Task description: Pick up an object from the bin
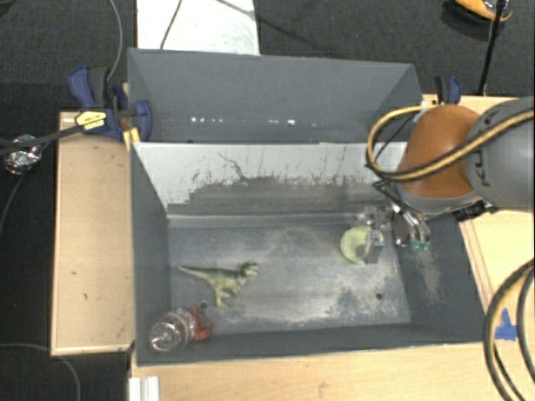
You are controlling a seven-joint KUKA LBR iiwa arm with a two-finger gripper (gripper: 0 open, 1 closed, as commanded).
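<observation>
My gripper (375, 241) is low in the right part of the bin, under the orange-covered wrist. Right against its left side lies a pale green rounded thing (354, 245) on the bin floor, partly hidden by the gripper. Whether that thing is gripped I cannot tell. Farther left, a green toy dinosaur (221, 277) stands on the floor, well apart from the gripper.
A small clear bottle with a red cap (178, 330) lies in the front left corner of the bin. The arm and its looping cables come in over the right wall. The bin's sloped walls rise on all sides.
</observation>
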